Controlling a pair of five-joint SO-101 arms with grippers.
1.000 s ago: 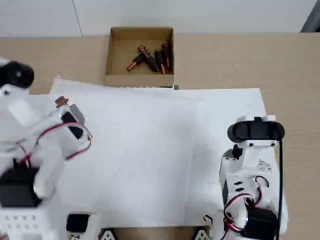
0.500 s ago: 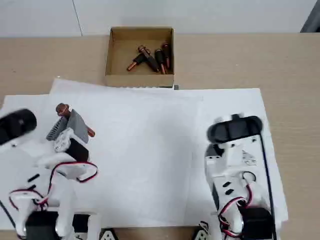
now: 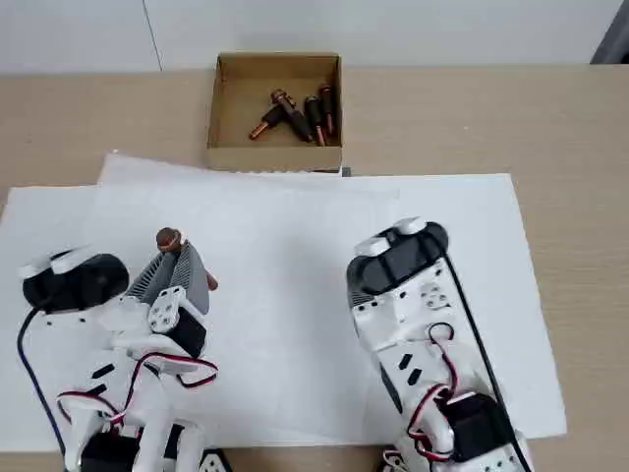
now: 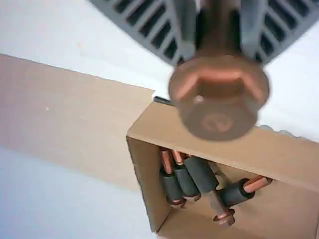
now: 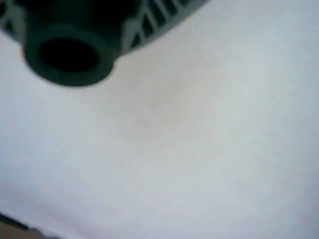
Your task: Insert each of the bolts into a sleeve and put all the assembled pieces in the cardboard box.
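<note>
- The left jaws are clamped on a copper bolt [image 4: 218,102], its head sticking out.
- The right jaws grip a dark sleeve [image 5: 68,59].
- The cardboard box [image 3: 274,157] sits at twelve o'clock, holding assembled pieces [image 3: 295,113].

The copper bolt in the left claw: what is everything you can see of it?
The bolt looks like copper-coloured metal, with a hexagonal head on a round flange. The left gripper is shut on its shank, ribbed grey fingers hiding its middle; the tip pokes out the far side. It is held tilted above the white paper, head end nearer the cardboard box, touching only the fingers.
</note>
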